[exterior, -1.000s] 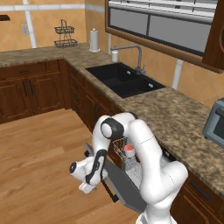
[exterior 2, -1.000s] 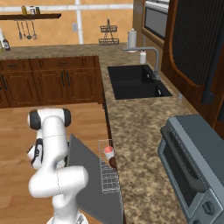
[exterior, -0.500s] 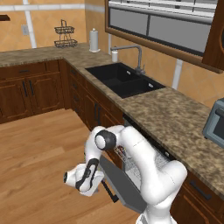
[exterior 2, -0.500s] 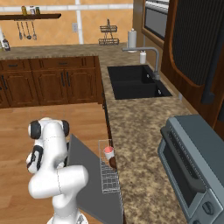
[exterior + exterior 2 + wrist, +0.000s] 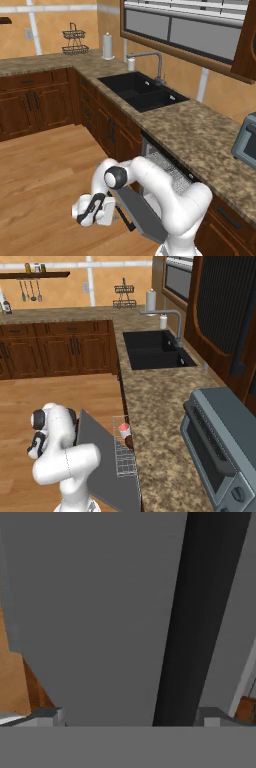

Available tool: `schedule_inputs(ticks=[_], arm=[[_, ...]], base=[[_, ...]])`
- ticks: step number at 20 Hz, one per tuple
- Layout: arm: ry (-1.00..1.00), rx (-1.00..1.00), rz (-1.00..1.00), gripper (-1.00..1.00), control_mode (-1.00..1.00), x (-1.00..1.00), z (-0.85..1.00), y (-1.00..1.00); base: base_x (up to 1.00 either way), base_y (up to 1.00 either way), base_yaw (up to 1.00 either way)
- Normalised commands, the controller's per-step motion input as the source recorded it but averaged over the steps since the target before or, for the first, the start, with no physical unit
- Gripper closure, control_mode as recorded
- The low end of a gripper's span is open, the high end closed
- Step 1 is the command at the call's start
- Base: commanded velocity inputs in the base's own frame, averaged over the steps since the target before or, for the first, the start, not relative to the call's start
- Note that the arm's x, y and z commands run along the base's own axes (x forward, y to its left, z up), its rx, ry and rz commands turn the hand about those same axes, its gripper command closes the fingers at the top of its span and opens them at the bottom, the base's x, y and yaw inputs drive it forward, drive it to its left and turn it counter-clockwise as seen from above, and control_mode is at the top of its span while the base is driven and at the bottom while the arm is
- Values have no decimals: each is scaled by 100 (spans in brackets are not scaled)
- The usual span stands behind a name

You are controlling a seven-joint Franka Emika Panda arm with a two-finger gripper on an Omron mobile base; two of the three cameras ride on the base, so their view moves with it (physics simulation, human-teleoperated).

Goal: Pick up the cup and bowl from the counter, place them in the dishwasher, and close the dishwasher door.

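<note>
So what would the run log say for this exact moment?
phase: closing door | grey dishwasher door: half-open | white cup: in wire rack | gripper: at door's outer face

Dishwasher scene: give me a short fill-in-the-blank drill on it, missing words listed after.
1. In the right base view, the cup stands in the white wire ____ of the dishwasher.
2. The dishwasher door hangs ____, not yet closed.
3. In the hand view, a long dark bar ____ runs down the grey door panel.
4. The black sink is set into the speckled granite ____.

Missing words: rack; open; handle; counter
</note>
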Motion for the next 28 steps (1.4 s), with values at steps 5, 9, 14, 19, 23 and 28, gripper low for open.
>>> schedule_inputs(ticks=[5, 9, 14, 19, 23, 28], arm=[[-2, 0, -2, -100, -100, 0, -2, -100], [0, 0, -2, -100, -100, 0, 6, -100], [0, -14, 0, -100, -100, 0, 15, -100], [1, -23, 0, -100, -100, 0, 0, -100], [0, -23, 0, -100, -100, 0, 0, -100], [-3, -47, 0, -100, -100, -7, 0, -100]], base=[[0, 0, 0], [0, 0, 0], [0, 0, 0], [0, 0, 0], [0, 0, 0], [0, 0, 0]])
